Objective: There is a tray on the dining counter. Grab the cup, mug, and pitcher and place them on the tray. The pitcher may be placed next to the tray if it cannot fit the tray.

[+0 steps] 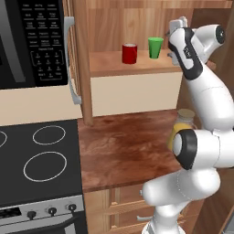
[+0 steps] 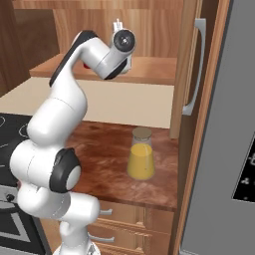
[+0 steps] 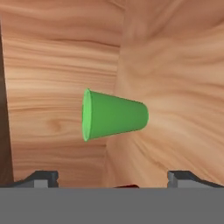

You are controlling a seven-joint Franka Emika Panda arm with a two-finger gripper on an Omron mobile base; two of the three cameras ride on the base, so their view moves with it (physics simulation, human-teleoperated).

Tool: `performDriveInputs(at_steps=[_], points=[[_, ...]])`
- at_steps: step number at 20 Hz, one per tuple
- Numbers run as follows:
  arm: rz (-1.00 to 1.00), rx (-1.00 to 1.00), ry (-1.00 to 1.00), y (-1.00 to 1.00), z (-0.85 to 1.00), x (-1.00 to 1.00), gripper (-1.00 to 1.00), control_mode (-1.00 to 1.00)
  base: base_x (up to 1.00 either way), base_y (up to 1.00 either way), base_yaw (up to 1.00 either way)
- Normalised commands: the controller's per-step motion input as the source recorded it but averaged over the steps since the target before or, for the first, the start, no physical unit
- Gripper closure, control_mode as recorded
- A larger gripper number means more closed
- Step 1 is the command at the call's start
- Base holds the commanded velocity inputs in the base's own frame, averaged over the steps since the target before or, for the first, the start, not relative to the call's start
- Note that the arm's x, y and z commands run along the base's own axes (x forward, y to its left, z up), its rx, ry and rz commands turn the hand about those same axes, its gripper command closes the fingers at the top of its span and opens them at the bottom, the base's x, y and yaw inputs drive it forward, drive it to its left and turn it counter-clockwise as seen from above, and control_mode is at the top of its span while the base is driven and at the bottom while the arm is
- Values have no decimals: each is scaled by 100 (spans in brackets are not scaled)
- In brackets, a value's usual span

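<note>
The green cup (image 1: 155,47) stands on a raised wooden shelf (image 1: 109,64), with the red mug (image 1: 130,53) to its left. In the hand view the cup (image 3: 113,116) appears sideways, ahead of my gripper (image 3: 113,181) and apart from it. The fingertips (image 3: 41,178) stand wide apart with nothing between them. My gripper (image 1: 176,25) hovers just right of the cup at shelf height, open. The pitcher (image 2: 141,155), yellow-orange below, stands on the lower counter beside my arm. The tray and the dining counter are out of view.
A black stovetop (image 1: 39,160) adjoins the wood countertop (image 1: 123,151) on the left, with a microwave (image 1: 32,41) above it. A tall cabinet door with a handle (image 2: 191,69) rises to the right of the pitcher. Wooden walls enclose the shelf.
</note>
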Motion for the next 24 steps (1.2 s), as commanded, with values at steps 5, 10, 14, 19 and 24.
performDriveInputs(at_steps=[5,10,14,19,24], points=[[1,0,6,0,-1,25,-100,-100,0,0,0],[1,0,1,0,-4,28,-100,-100,0,0,0],[1,0,0,0,-3,29,-100,-100,0,0,0],[0,0,0,0,-8,24,-100,-100,0,0,0],[0,0,0,-6,-13,26,-100,-100,0,0,0]])
